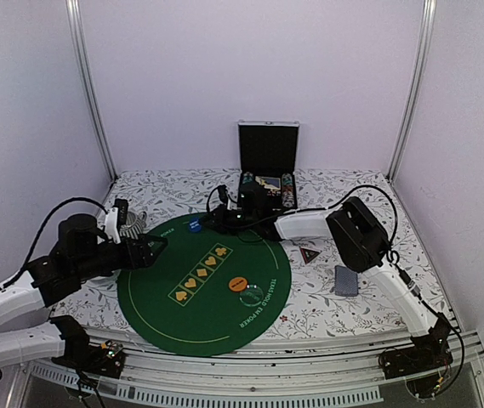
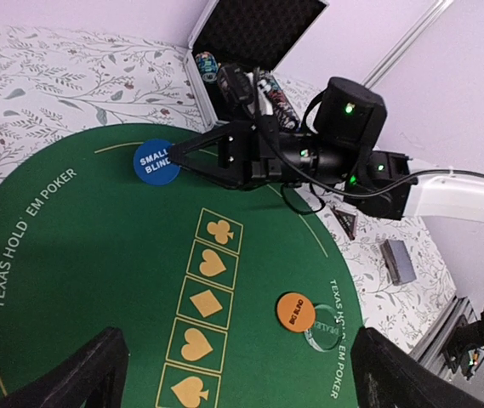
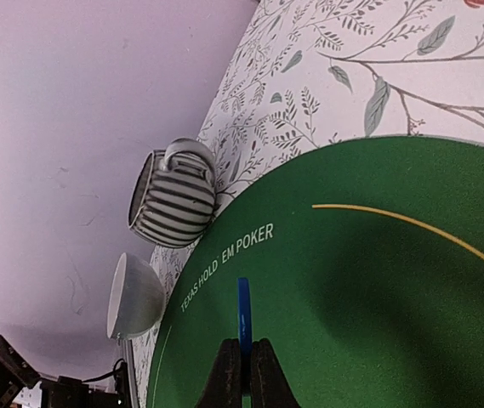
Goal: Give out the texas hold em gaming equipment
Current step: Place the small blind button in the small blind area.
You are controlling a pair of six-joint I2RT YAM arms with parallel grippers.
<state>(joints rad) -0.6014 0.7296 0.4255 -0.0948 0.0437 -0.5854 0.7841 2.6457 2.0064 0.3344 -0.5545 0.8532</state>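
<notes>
Presently, the right claw reaches across to the far left part of the green mat. It is pinching the blue disc by its two faces. The right wrist view shows that disc edge-on between the pressed fingers. The left wrist view shows its face, lettered "SMALL BLIND". Whether the disc touches the mat cannot be told.

The left claw stands over the left rim of the mat with its fingers spread wide, holding nothing.

Containers:
- **Case:** The black case sits open at the back of the counter, lid upright. Short chip stacks stand in its tray at both ends. The item between them is partly hidden by the right arm and cannot be identified.
- **Cup and bowl:** The striped cup and white bowl sit just off the mat's left edge, close together. Neither interior is visible.

Loose items:
- **On the mat:** The orange disc lies on the near right part of the mat, with a clear disc just beside it.
- **On the counter:** A small dark triangle lies just beyond the mat's right edge. A deck of cards, grey-blue back up, lies further right, under the right arm.
</notes>
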